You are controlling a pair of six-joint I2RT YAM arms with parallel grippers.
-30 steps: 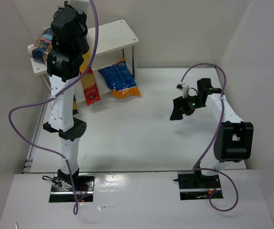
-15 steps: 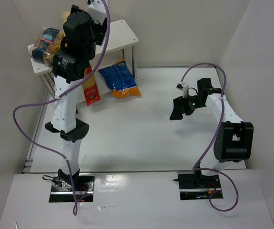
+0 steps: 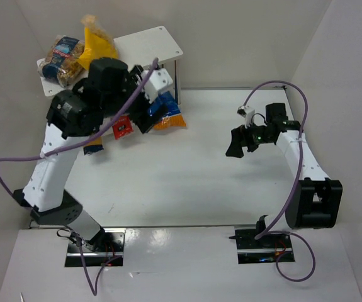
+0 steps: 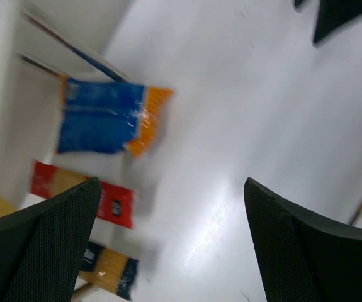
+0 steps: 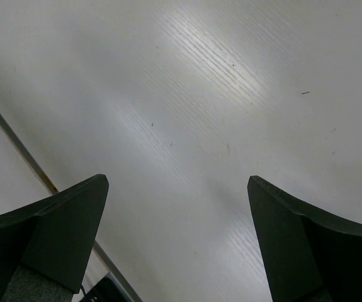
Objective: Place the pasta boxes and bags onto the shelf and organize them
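My left gripper [image 4: 171,189] is released, its fingers spread wide with nothing between them, above the table [image 3: 187,170]. In its wrist view the blue-and-orange bag [image 4: 108,116] lies upper left, with the slim red packet [image 4: 83,195] below it. The slim tan box with blue label [image 4: 108,274] is at lower left. Overhead, upper left, the shelf [image 3: 149,45] carries the large yellow bag [image 3: 96,44] and the clear bag with dark-blue label [image 3: 61,60] on top. My right gripper [image 5: 177,182] is spread too, empty, at mid-right.

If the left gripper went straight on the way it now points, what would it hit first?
The left gripper would most likely meet bare white tabletop, beside the blue-and-orange plastic bag; depth is unclear.
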